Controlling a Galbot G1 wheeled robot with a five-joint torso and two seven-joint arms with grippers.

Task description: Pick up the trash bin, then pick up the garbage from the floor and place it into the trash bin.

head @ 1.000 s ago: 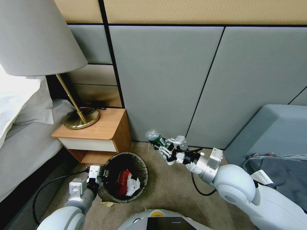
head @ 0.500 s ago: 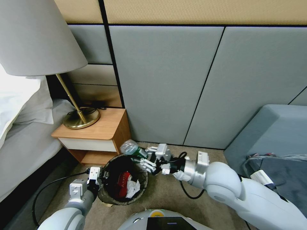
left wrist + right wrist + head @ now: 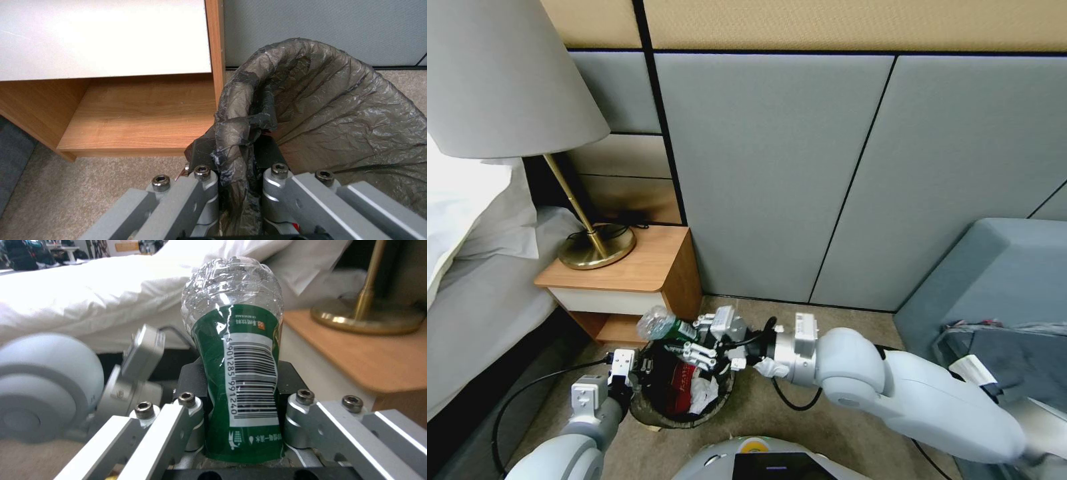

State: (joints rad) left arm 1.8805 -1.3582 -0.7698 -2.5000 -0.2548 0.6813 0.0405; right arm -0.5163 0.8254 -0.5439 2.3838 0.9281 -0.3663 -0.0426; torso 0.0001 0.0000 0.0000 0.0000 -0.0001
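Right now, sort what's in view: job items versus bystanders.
Job: trash bin, gripped at its rim by the left hand; green-labelled bottle in the right hand; red wrapper and white paper inside.
Bystanders: lamp, nightstand, bed.

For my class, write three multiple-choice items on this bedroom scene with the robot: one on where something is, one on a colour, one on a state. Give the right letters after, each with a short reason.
1. Where is the bottle?
A. over the trash bin
B. on the nightstand
C. on the bed

2. What colour is the bottle's label?
A. red
B. green
C. blue

3. What is the left gripper doing?
A. hanging open over the carpet
B. resting on the lamp base
C. clamped on the trash bin's rim

Answers:
1. A: the head view shows the right gripper holding the bottle above the trash bin, near its rim by the nightstand.
2. B: the right wrist view shows a green label with a white barcode.
3. C: the left wrist view shows its fingers closed on the bag-covered rim.
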